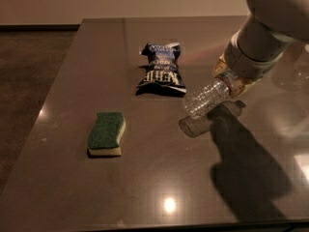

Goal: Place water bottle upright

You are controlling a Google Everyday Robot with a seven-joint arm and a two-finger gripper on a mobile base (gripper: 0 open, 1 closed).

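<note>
A dark, glossy table [145, 178] is filling most of the frame, its smooth top mirroring a small bright light spot [169, 205] near the lower edge, while a pale wall [120, 1] is running across the top and a dull brown floor [29, 81] is showing at the left. At the right of centre, the gripper [233, 82] is reaching in from the upper right on a thick, rounded grey-white arm [270, 23]. Its yellowish jaws are pinching the middle of the water bottle [205, 98], closed in tight around it, and the cap is hidden behind them. The bottle, clear ribbed plastic, is hanging tilted, with its base pointing down toward the lower left and riding just above the table rather than resting on it. Its soft shadow [195, 125] is lying on the surface directly below. Just beside the bottle, at upper centre, a crinkled dark blue snack bag [161, 70] with white lettering is lying flat. Well apart from both, at the lower left, a rectangular sponge [107, 132] is lying with its rough green scouring side up over a pale yellow foam layer.
</note>
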